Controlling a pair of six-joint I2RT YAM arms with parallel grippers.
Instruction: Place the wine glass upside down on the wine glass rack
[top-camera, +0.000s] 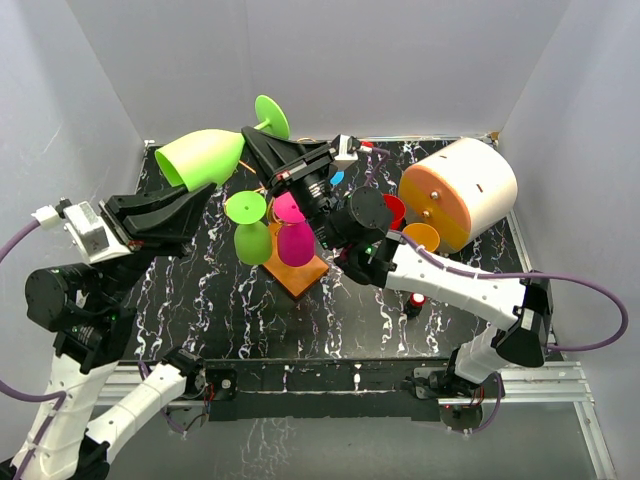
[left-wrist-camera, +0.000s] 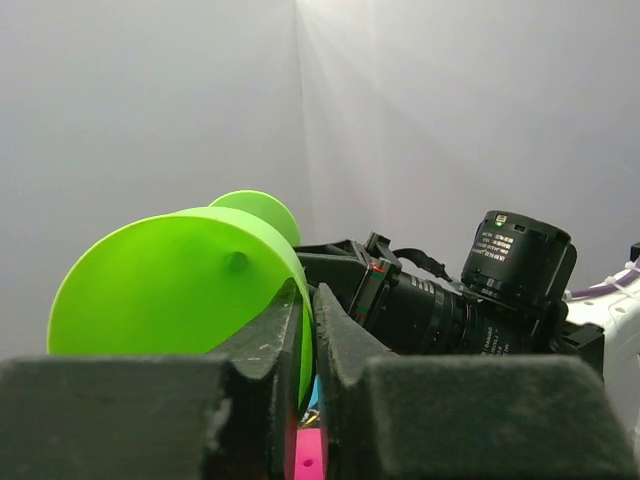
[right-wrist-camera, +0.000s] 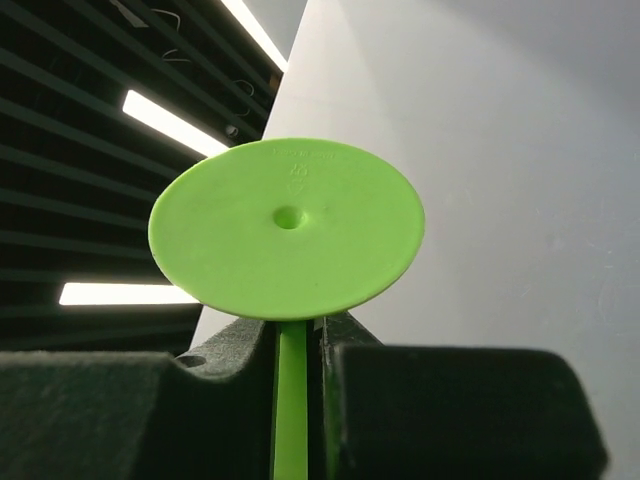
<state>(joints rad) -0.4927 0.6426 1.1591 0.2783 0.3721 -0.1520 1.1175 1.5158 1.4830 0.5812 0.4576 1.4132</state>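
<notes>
From the top external camera, the lime-green plastic wine glass (top-camera: 200, 155) hangs in the air over the far left of the black marbled table (top-camera: 240, 320). It lies nearly on its side, mouth toward the left wall and round foot toward the back. The left gripper (top-camera: 200, 195) meets its bowl from below, and the right gripper (top-camera: 252, 138) reaches the stem just behind the foot. Near and to the right of the glass stands the gold wire wine glass rack (top-camera: 300, 272) on its orange-brown base. A second green glass (top-camera: 252, 240) and a magenta glass (top-camera: 295, 243) hang on it, bowls down. A large white drum with an orange face (top-camera: 460, 192) lies at the far right.

From the left wrist camera, the left gripper (left-wrist-camera: 308, 340) has its two dark fingers pressed together, with the wall of the wine glass (left-wrist-camera: 170, 290) pinched between them at the rim. The right arm's black wrist (left-wrist-camera: 470, 300) sits just beyond.

From the right wrist camera, the foot of the wine glass (right-wrist-camera: 285, 230) faces the lens as a flat green disc. Its stem runs down between the fingers of the right gripper (right-wrist-camera: 297, 345), which are clamped closely on either side of it.
</notes>
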